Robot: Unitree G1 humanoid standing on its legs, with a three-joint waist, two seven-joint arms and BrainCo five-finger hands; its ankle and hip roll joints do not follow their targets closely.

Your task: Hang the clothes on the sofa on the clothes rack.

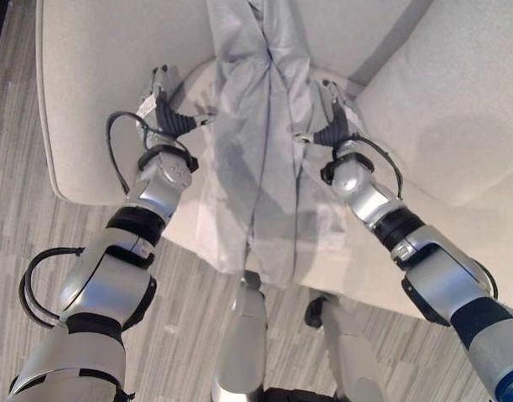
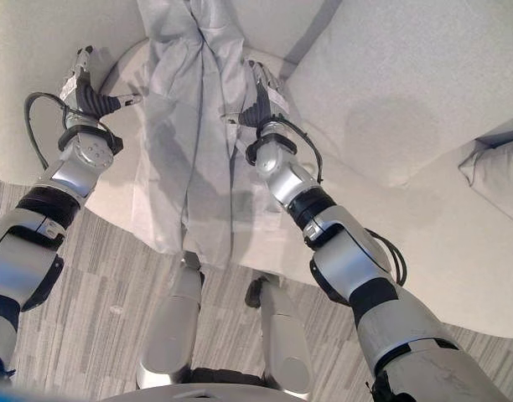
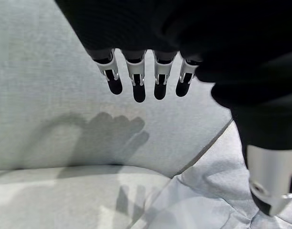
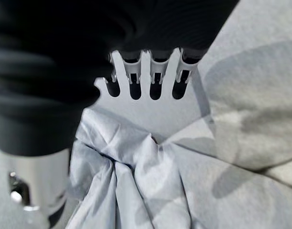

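Garment (image 1: 261, 167): pale grey-blue cloth, bunched lengthwise into folds, draped down the sofa's backrest, across the seat cushion and over the seat's front edge, where its lower end hangs free. Its upper end is cut off at the top of both eye views, so the kind of garment cannot be told. A second, whiter layer spreads under it on the seat; whether that is part of the same piece is unclear.

Left hand (image 1: 166, 105): at the garment's left side near the back of the seat, fingers (image 3: 136, 81) straight and loose, grasping nothing. In its wrist view the fingers point at the bare backrest, with the cloth lying beside the thumb (image 3: 272, 179), apart from the fingers.

Right hand (image 2: 261, 96): at the garment's right side, level with the left. Fingers (image 4: 155, 81) extended and relaxed above a gathered ridge of cloth; nothing is pinched. Contact between thumb and cloth cannot be made out, since the dark cover hides that part.

Placement judged: the two hands flank the bunched cloth symmetrically, likely readying a two-sided grasp to lift it clear of the seat. The pick-up is not yet made.

Sofa (image 1: 97, 100): light grey fabric, wide seat cushion, a large back cushion (image 2: 391, 92) at the right, another cushion corner at the far right edge.

Floor (image 1: 38, 251): grey striped carpet before the sofa's front edge.
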